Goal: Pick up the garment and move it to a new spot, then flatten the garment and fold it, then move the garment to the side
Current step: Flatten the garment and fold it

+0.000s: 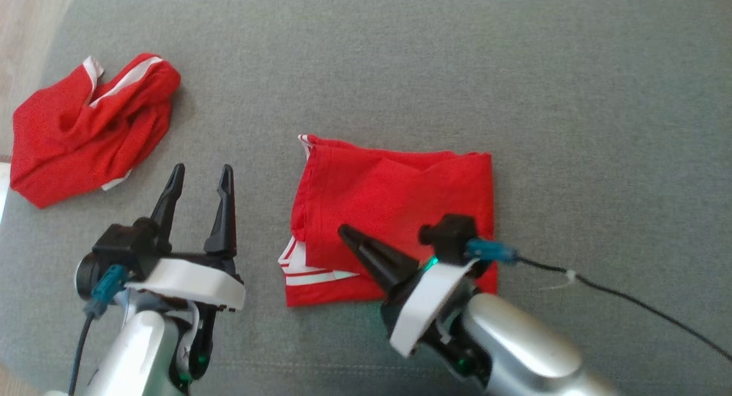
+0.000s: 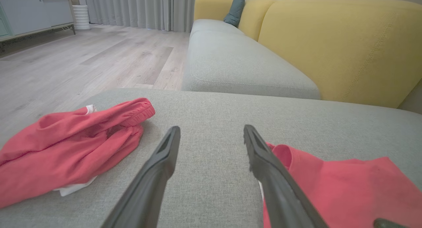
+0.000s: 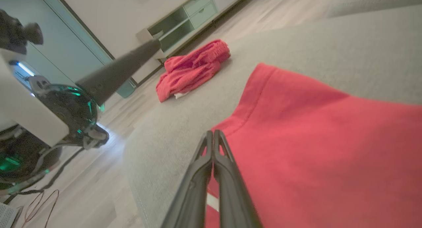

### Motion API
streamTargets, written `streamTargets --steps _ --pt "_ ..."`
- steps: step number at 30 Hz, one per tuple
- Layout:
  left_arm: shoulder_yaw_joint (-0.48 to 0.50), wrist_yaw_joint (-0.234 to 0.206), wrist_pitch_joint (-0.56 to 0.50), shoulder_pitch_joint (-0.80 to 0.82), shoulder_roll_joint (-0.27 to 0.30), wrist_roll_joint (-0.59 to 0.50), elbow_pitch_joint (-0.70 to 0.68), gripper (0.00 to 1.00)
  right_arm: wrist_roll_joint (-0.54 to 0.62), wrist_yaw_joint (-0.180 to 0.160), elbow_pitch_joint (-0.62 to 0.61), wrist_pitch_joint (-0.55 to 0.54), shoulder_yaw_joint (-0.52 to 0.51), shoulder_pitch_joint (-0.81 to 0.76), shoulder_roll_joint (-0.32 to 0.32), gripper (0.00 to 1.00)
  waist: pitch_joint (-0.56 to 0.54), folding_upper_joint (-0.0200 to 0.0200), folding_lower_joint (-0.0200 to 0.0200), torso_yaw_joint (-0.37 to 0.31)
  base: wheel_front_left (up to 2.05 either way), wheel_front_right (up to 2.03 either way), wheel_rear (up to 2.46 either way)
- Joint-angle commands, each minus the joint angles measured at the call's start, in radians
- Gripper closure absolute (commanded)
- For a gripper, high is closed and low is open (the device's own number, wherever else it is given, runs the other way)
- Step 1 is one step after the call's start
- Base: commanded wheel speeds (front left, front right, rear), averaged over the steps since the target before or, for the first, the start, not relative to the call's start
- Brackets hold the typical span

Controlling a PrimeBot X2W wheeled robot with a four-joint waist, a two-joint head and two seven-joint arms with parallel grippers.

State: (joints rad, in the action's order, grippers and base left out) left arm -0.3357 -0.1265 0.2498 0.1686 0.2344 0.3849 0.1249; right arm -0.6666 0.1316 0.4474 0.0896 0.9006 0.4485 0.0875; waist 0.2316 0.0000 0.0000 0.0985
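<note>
So the folded red garment [image 1: 394, 213] sits roughly in the middle of the grey seat cushion [image 1: 514, 70], lying flat as a rough rectangle. There are white stripes [image 1: 311, 274] peeking out at its near-left corner, and a white-trimmed hem at the far-left corner.

The right gripper [image 1: 345, 232] comes in from the near edge of the cushion, over the garment's near part. Its two dark fingers are pressed tight together and the tip points toward the left half of the cloth. In the right wrist view the closed tips line up just by the garment's stitched hem, but honestly I can't tell if they're touching the fabric or sitting just above it.

The left gripper [image 1: 203, 167] is over bare cushion just left of the folded piece, fingers spread wide and nothing between them.

A second, crumpled red garment [image 1: 91, 127] with white trim is bunched up near the cushion's far-left corner, right by the edge where the wooden floor [image 2: 82, 63] starts, and it's well apart from the folded one. A black cable [image 1: 629, 301] trails off the right wrist toward the right edge.
</note>
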Motion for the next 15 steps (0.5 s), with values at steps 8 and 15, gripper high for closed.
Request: streamTargets --steps 8,15 --pt "0.060 -0.010 0.012 -0.002 0.026 -0.015 -0.034 0.00 0.099 -0.001 -0.154 0.070 -0.291 -0.073 0.072 1.00 -0.047 0.0000 0.0000 -0.033 0.00 0.00 0.00" --pt "0.069 -0.016 0.012 -0.025 0.043 -0.020 -0.050 0.00 0.267 -0.001 -0.231 0.043 -0.623 -0.194 0.064 0.00 -0.080 0.0000 0.0000 -0.056 0.00 0.00 0.00"
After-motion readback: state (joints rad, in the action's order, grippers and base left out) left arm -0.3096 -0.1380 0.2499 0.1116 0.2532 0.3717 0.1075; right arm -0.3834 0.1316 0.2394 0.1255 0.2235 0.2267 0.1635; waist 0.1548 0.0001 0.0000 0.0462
